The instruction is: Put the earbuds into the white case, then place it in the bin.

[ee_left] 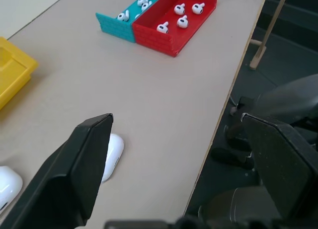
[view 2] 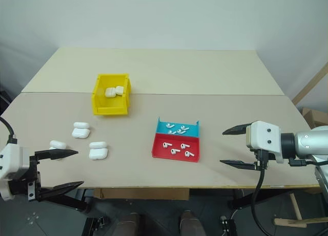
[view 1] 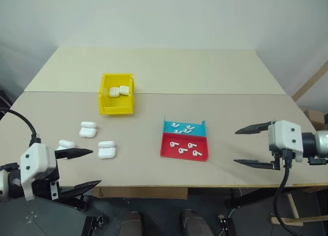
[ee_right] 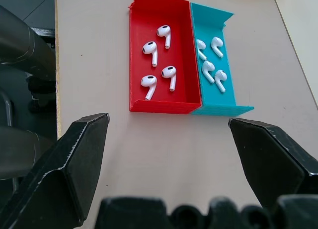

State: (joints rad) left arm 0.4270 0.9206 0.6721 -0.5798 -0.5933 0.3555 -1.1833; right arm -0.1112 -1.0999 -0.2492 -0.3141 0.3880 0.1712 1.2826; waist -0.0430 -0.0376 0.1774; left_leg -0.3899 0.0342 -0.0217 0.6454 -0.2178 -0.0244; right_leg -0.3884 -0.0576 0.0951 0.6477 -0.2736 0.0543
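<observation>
Altogether: eight earbuds [ee_right: 154,52] in trays, four each; three white cases [view 1: 106,150] at nine o'clock; two in bin [view 1: 104,108]; left gripper [view 1: 84,169] and right gripper [view 1: 253,146] gape wide, empty.

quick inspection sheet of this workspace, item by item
surface: two beige tables pushed together, seam across the middle
bin: yellow bin near the seam, two white cases inside
loose cases: three open cases on the near left of the table
earbuds: four in the red tray, four in the blue tray joined behind it
clutter: nothing seen
left gripper: jaws open, empty, at the near left edge beside a case
right gripper: jaws open, empty, right of the trays
cables: black cable by each wrist
surroundings: white wall, wooden strut at far right
</observation>
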